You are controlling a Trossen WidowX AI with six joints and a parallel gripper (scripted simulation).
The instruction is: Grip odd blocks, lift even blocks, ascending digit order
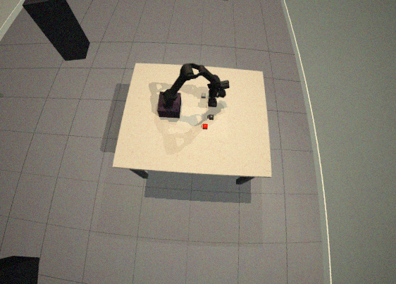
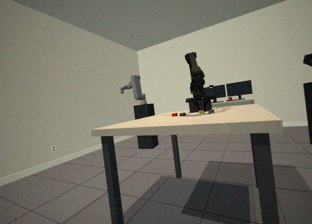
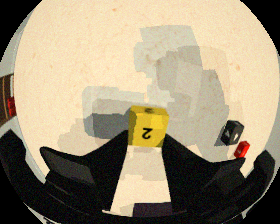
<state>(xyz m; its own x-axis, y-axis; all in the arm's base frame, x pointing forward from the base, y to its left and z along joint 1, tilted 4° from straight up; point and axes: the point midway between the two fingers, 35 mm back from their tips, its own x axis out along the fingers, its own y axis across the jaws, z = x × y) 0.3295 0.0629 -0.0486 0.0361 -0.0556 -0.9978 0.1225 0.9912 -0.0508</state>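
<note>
The yellow block shows a 2 and is pinched between the fingertips. My gripper is shut on it. In the exterior view the block looks very slightly raised off the table; the gap is small. The gripper hides it in the top view. A black block and a red block stand apart to one side; their digits are too small to read. A grey block stands on the other side, hidden in the wrist view.
The arm's dark purple base stands on the pale table, behind the blocks as seen in the exterior view. The arm's shadows lie across the table top. The grey block is close to the gripper; the black and red blocks stand near each other.
</note>
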